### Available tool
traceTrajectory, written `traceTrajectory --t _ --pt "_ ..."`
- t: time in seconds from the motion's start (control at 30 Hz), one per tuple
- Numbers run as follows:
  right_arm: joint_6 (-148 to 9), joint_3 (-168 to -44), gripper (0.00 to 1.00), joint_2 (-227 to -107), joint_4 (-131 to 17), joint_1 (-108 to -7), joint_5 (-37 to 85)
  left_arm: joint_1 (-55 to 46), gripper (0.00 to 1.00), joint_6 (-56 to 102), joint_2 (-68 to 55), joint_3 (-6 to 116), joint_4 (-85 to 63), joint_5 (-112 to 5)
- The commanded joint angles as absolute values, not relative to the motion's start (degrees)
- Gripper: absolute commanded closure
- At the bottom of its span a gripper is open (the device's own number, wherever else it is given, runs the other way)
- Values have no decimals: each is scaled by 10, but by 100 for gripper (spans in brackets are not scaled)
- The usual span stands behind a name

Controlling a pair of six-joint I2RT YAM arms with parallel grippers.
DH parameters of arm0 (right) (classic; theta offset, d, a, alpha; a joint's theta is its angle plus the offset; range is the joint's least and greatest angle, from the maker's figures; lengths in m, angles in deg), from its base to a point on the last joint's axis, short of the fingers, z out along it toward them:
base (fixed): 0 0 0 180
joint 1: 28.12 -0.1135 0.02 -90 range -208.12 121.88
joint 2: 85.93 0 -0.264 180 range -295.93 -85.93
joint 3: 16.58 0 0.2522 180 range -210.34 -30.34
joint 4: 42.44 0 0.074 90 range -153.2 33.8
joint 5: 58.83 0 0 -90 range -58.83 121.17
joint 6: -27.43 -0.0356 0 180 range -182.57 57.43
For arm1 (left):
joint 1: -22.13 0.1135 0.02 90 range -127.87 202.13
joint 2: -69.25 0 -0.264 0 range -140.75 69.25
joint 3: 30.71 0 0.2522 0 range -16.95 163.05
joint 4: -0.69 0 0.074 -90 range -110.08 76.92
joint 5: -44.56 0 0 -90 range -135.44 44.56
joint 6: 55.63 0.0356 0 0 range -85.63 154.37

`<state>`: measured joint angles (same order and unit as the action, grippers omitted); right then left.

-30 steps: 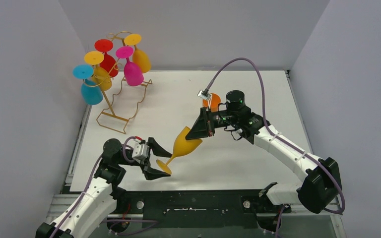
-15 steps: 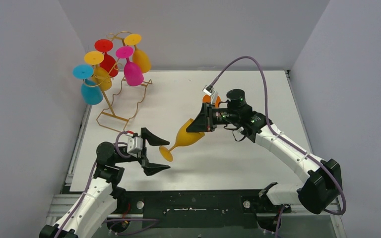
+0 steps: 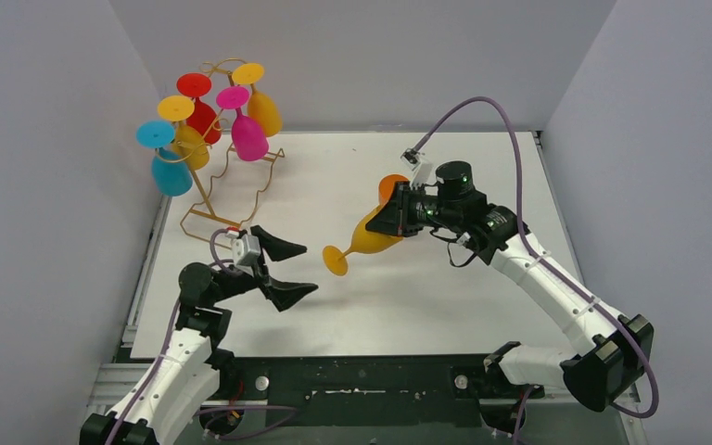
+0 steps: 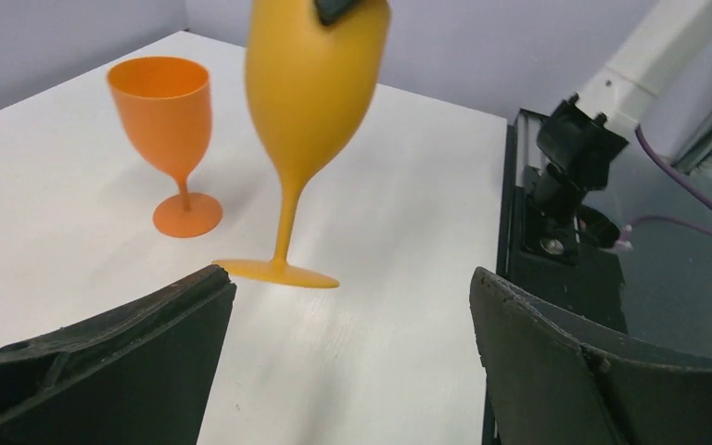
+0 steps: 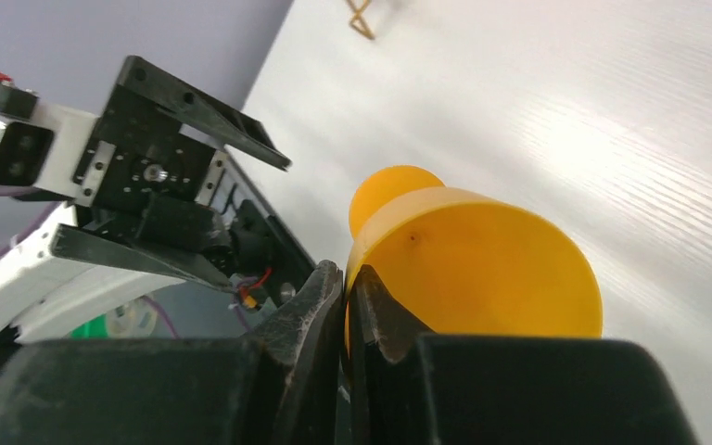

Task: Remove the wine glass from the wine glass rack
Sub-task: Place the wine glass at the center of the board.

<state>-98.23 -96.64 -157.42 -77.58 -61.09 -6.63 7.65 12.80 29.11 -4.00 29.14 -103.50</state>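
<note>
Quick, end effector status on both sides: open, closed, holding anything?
Left end effector: open, holding nothing.
Right end effector: closed on the rim of the yellow wine glass.

Wine glass [image 3: 371, 239]: smooth, matt opaque plastic. Wine glass rack [image 3: 203, 193]: thin gold-coloured metal wire. Surface [image 3: 315, 176]: white, matt, finely grained.
</note>
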Motion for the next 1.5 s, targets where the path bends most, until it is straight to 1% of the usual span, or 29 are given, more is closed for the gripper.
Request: traceTrajectory --t 0.0,0.07,0.2,0.3,0.43,0.57,0.63,0.73,0.83,1.0,1.17,1.37,1.47 --pt "-931 -1004 100 -1546 -861 -610 85 97 3 88 288 -20 274 -967" --pt "-916 -1016 100 -1546 -896 -610 133 100 3 94 287 0 211 -959" --pt "-894 -1023 100 -1539 -940 -610 227 112 3 165 281 43 76 -951" --pt "-884 -1017 100 -1538 -960 -607 302 115 3 173 273 55 70 -945" --pt "-889 -988 100 -1529 -941 -594 397 127 3 185 253 82 62 -937" --pt "-903 -957 100 -1525 -899 -567 444 134 3 154 236 86 82 -934" --pt "-894 -952 100 -1538 -883 -552 461 143 3 137 225 98 61 -941" --pt "-891 -965 100 -1572 -880 -516 445 158 3 127 202 126 10 -957" --pt "-883 -978 100 -1603 -871 -497 412 163 3 80 187 129 44 -1010" --pt "-882 -1017 100 -1661 -882 -481 362 165 3 22 149 157 60 -1034" --pt "-867 -1054 100 -1706 -887 -481 345 165 3 26 157 173 57 -999" --pt "-852 -1098 100 -1764 -908 -481 339 159 3 136 165 235 -96 -901" --pt "-840 -1113 100 -1789 -907 -483 316 151 3 176 179 245 -128 -859"
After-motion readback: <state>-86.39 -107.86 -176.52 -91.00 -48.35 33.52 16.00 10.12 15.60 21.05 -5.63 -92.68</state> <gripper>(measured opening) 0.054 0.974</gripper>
